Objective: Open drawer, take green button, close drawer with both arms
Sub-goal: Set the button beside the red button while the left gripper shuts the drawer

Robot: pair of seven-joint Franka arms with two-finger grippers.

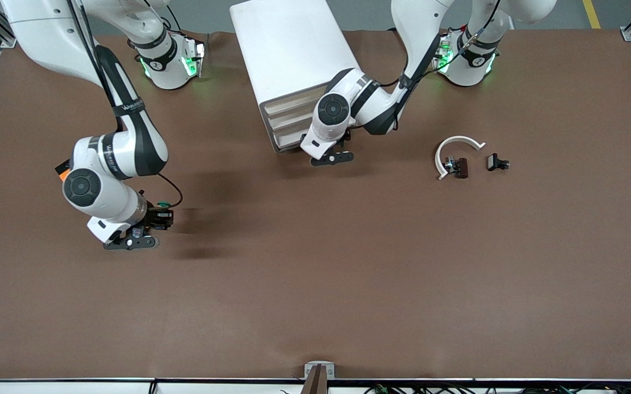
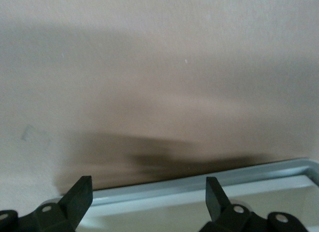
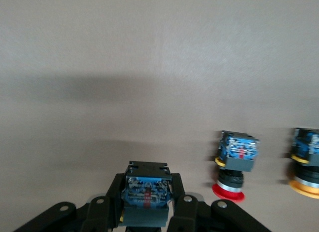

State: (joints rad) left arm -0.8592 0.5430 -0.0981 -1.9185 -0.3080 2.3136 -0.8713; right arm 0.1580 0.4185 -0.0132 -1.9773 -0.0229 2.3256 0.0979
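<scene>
brown table (image 1: 348,273), white cabinet (image 1: 288,49) at the robots' edge. we see the right gripper (image 1: 154,219) pinching the button (image 3: 146,192) above the mat. left gripper (image 1: 333,157), fingers spread, sits at the bottom drawer (image 1: 288,143). we judge only setting the button down remains.

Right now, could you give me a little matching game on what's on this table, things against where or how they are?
Things:
1 left gripper
2 right gripper
3 cabinet
4 red-capped button

States:
A jaws shut on the green button
B on the table, beside a yellow-capped button
C jaws open, at the lowest drawer
D between the arms' bases

Pairs: 1-C, 2-A, 3-D, 4-B
</scene>
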